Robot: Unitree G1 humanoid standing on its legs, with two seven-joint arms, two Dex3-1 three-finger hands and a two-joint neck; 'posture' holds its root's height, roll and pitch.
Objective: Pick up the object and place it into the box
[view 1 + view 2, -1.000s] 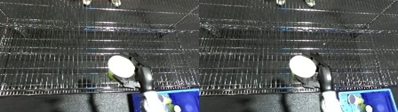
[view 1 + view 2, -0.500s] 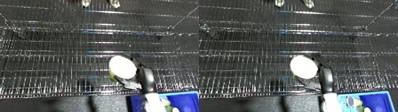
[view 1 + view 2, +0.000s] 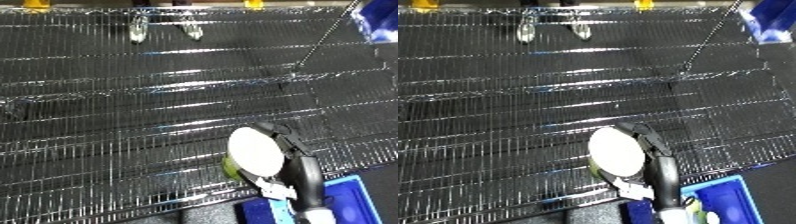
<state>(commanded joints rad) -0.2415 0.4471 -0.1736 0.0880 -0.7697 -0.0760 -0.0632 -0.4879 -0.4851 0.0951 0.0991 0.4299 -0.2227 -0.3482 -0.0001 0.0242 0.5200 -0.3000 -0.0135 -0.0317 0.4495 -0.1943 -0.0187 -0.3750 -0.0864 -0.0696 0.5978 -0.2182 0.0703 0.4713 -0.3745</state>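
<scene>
A dark wire shelf (image 3: 133, 100) fills the view, its rods catching glare. Near its front edge sits the object (image 3: 256, 152) – a pale oval thing with a yellow-green rim showing underneath. The right hand (image 3: 289, 146) has its black fingers curled round the object's right side, grasping it. The blue bin (image 3: 353, 192) lies just below and to the right, past the shelf edge.

The step in hand looks like the carry – next the object must clear the shelf lip and come over the bin's opening before release.

Compared with half a second ago the whole view has tilted, so the camera moved. The hold looks unchanged.
</scene>
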